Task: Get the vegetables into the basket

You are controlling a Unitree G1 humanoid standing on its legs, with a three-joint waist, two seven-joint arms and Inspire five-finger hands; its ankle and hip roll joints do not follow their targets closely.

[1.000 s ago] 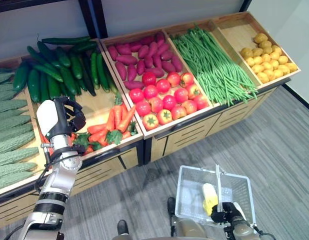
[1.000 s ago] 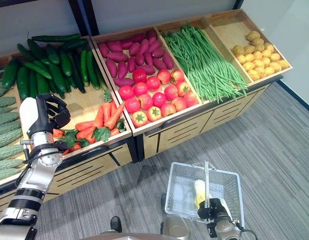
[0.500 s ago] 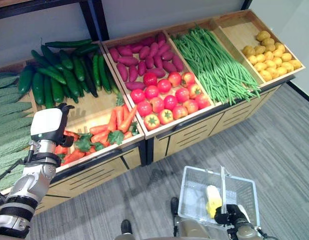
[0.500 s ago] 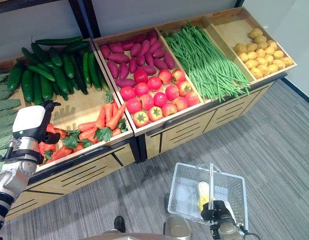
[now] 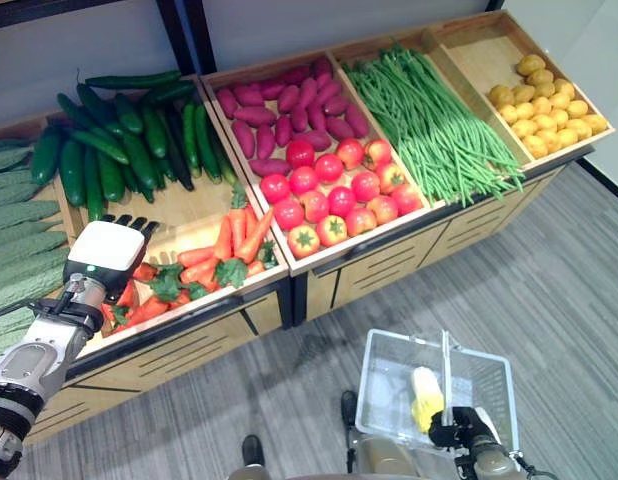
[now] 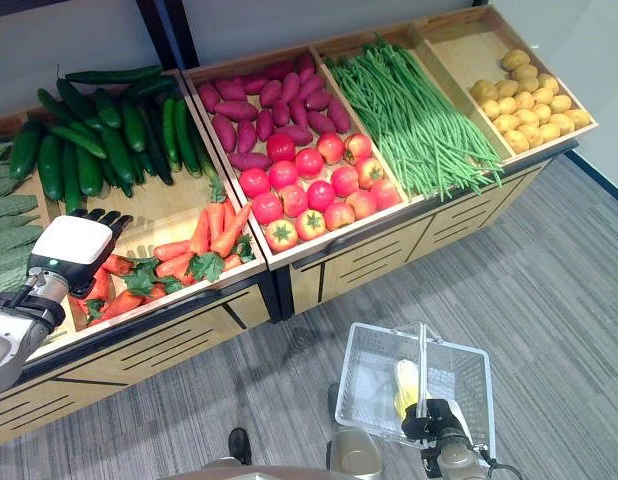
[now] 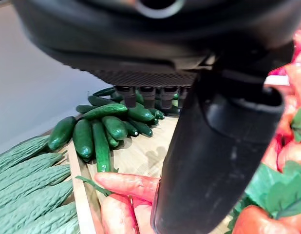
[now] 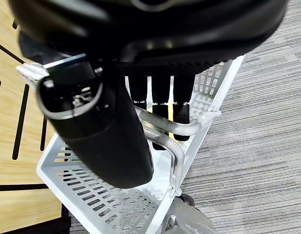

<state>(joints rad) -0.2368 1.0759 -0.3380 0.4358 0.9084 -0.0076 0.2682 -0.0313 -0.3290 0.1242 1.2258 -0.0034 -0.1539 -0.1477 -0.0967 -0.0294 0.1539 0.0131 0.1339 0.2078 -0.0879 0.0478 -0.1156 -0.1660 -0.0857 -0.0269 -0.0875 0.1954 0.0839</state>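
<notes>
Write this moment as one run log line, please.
left hand: open, over carrots | right hand: fingers curled on basket handle | basket: one yellow item

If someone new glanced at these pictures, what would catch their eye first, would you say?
Likely the red tomatoes in the middle crate, with green beans to their right. Next, the left hand, open above the carrots, and the right hand curled round the handle of the white basket, held above the floor.

My left hand (image 5: 107,258) covers part of the orange carrots with green tops (image 5: 224,255). The ridged pale-green bitter gourds (image 5: 14,215) run off the left edge.
</notes>
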